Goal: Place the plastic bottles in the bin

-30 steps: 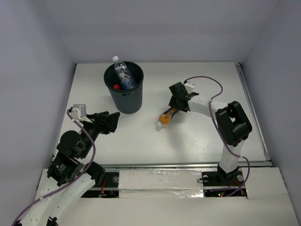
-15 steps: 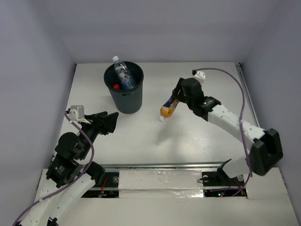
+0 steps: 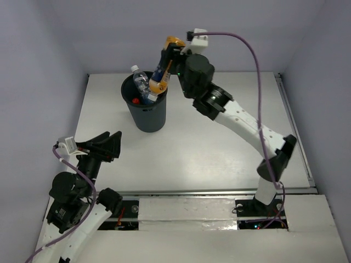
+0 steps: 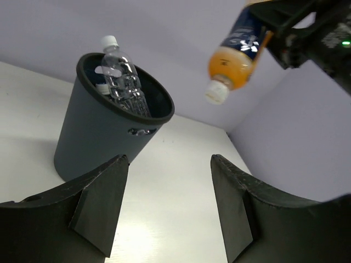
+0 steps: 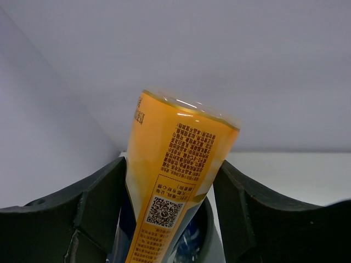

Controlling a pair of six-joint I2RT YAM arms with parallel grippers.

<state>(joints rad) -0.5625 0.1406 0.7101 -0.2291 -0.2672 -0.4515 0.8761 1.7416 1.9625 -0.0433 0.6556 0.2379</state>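
Left gripper (image 3: pixel 105 146): held over the near-left corner of the table (image 3: pixel 219 156), jaws spread wide, nothing between them. In the left wrist view its two dark fingers (image 4: pixel 98 203) are seen apart, with bare table between them and the bin beyond the left one.

Bin (image 3: pixel 146 115): stood upright near the far edge, left of centre. A clear white-capped bottle (image 3: pixel 140 82) is leant against the far-left inner wall, its neck above the rim. A red cap (image 3: pixel 135 101) is seen lower inside; the bottle beneath it is largely hidden.

Orange bottle (image 3: pixel 160 78): held in the air above the bin's right rim, tilted, cap pointing down and left. It is not touching the bin. The dark blue label is seen in the left wrist view (image 4: pixel 236 52).

Right gripper (image 3: pixel 168 61): raised above the far edge, clamped on the orange bottle's upper body; both fingers are pressed against its sides in the right wrist view (image 5: pixel 174 211).
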